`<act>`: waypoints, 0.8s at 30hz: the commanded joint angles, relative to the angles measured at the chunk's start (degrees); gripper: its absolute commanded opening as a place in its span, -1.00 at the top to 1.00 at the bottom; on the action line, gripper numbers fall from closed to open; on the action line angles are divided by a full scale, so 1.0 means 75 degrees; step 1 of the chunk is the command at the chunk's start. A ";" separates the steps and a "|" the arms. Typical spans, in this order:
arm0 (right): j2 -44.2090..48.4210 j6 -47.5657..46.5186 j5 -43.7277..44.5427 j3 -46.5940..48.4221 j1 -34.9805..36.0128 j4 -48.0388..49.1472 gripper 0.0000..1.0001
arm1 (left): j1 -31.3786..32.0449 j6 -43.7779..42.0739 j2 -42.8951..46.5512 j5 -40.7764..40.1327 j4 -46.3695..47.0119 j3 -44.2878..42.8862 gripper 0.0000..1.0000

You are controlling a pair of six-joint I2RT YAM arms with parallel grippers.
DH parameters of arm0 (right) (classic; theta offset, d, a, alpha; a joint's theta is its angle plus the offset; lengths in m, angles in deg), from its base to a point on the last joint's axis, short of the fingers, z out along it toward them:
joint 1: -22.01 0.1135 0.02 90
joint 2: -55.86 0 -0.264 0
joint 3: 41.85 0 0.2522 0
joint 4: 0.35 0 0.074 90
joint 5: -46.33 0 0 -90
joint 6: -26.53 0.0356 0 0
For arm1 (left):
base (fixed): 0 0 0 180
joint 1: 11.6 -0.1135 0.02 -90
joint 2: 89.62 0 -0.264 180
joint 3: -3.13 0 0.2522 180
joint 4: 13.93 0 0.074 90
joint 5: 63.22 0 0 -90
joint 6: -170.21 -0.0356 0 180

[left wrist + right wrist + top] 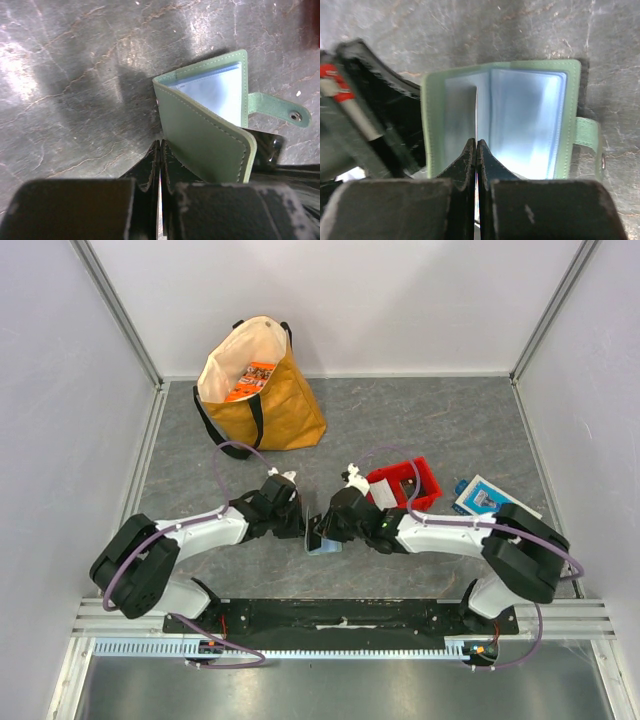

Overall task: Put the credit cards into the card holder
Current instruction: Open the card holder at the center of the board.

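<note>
The left claw (301, 524) and right claw (326, 530), both clenched, meet at the card holder (323, 544) on the worktop (430, 420). Left wrist: holder half-open beside the clenched tips. Right wrist: thin sheet (476, 107) pinched, card or leaf unclear; pockets look empty.

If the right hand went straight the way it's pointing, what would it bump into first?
The right hand points straight into the open card holder. The thin edge it pinches, probably a credit card, would touch the clear pockets near the middle fold first. How near is hard to tell.
</note>
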 commanded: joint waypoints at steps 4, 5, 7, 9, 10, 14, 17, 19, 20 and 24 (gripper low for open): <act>-0.0888 -0.0183 -0.0107 0.0328 0.0268 0.0200 1.00 | -0.0079 0.0628 0.0360 -0.0612 -0.0119 0.0450 0.96; -0.1040 -0.0207 -0.0037 0.0457 0.0303 -0.0009 1.00 | -0.0091 0.0675 0.0395 -0.0624 -0.0084 0.0544 0.97; -0.1368 -0.0347 0.0186 0.0749 0.0408 -0.0303 1.00 | -0.0103 0.0758 0.0489 -0.0613 -0.0025 0.0732 0.96; -0.1580 -0.0360 0.0490 0.0961 0.0525 -0.0794 1.00 | -0.0114 0.0758 0.0617 -0.0577 -0.0025 0.0826 0.96; -0.1674 -0.0383 0.0608 0.1078 0.0584 -0.1005 1.00 | -0.0114 0.0770 0.0676 -0.0566 -0.0095 0.0803 0.96; -0.1827 -0.0324 0.0796 0.1114 0.0620 -0.1160 1.00 | -0.0103 0.0781 0.1682 -0.0741 -0.0609 0.0733 0.40; -0.1804 -0.0371 0.0808 0.1067 0.0620 -0.1032 1.00 | -0.0115 0.0758 0.2514 -0.1186 -0.0985 0.0674 -0.08; -0.1757 -0.0453 0.0808 0.1044 0.0620 -0.0914 1.00 | -0.0138 0.0735 0.2995 -0.1257 -0.1079 0.0592 -0.18; -0.1733 -0.0453 0.0820 0.1021 0.0620 -0.0867 1.00 | -0.0138 0.0746 0.3125 -0.1234 -0.1056 0.0569 -0.25; -0.1569 -0.0512 0.0691 0.0833 0.0620 -0.0411 1.00 | -0.0208 0.0863 0.3197 -0.1246 -0.0834 0.0335 -0.40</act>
